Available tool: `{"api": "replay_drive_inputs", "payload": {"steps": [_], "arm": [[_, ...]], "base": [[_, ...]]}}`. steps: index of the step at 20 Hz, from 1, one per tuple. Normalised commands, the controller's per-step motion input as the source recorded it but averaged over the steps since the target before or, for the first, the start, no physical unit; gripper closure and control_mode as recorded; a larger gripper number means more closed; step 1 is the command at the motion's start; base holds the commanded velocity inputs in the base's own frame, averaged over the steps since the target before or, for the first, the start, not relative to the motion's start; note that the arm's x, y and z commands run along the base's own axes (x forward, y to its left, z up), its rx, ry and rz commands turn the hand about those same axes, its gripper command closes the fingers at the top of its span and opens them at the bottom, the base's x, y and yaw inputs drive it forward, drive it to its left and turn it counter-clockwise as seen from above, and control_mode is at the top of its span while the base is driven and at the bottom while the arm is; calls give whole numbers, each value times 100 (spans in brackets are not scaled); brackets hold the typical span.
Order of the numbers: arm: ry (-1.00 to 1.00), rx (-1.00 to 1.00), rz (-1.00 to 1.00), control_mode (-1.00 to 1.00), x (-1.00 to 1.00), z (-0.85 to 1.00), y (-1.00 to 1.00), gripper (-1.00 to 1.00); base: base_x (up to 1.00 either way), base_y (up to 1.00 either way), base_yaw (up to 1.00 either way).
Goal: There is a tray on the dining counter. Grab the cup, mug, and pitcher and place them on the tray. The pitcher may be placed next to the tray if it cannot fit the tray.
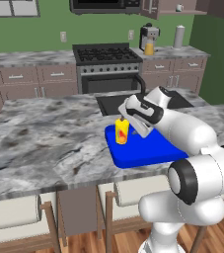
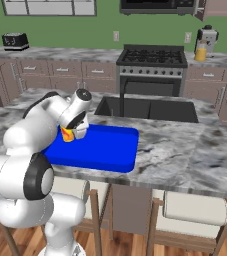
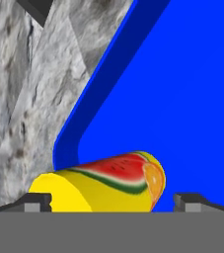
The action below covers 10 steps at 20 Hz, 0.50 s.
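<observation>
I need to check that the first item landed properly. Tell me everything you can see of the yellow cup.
The cup is a small yellow handleless tumbler, smooth and opaque, with a watermelon-and-orange fruit picture on its side. It stands upright inside the blue tray, near the tray's far left corner, on the dining counter. The gripper is right at it, fingers spread on either side of the cup; whether they touch it is unclear.

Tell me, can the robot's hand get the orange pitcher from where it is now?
Probably not yet. The pitcher stands on the far counter beside the stove, while the open gripper sits at the cup on the tray.
</observation>
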Motion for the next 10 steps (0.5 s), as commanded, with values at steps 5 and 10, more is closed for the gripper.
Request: {"api": "replay_drive_inputs", "payload": {"steps": [5, 10], "arm": [[0, 0, 1, -100, 1, 4, -3, -100], [1, 0, 5, -100, 0, 30, 0, -100]], "base": [[0, 0, 0], [0, 0, 0]]}}
